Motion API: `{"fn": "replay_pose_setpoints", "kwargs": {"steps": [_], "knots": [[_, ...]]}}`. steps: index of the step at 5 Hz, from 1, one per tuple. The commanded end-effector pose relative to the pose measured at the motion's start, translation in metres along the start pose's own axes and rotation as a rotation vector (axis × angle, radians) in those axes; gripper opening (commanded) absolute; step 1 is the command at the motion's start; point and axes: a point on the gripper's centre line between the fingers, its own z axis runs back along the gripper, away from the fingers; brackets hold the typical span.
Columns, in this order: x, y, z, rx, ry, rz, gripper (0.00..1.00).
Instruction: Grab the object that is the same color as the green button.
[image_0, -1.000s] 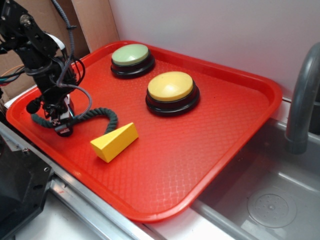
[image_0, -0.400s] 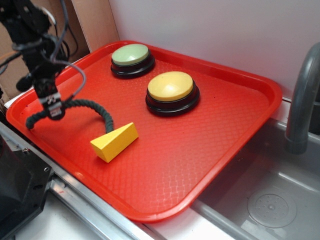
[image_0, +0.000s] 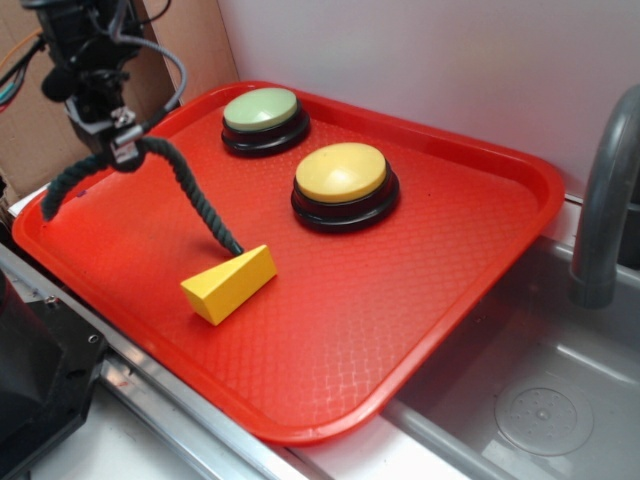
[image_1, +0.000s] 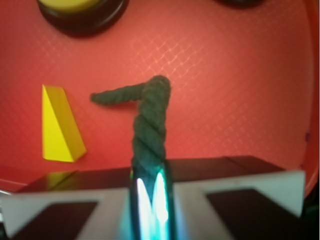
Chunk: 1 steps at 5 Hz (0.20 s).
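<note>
Exterior view: at far left the tool (image_0: 122, 150), its arm cut off by the frame's top, is clamped on the dark green rope (image_0: 190, 195), lifted above a red textured tray (image_0: 420, 300); one rope end hangs near the yellow wedge (image_0: 230, 283). Farther right sit the green button (image_0: 262, 110), a yellow button (image_0: 342, 173), then a grey sink (image_0: 540, 400) with a faucet partly cropped. No writing is readable.

The arm reached down at the far left, its gripper (image_0: 124, 152) raised, jaws clamped on the rope (image_0: 190, 195).
</note>
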Motion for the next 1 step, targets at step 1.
{"fn": "replay_pose_setpoints", "kwargs": {"steps": [1], "knots": [[0.0203,-0.0189,0.0351,0.031,-0.083,0.080,0.00]]}}
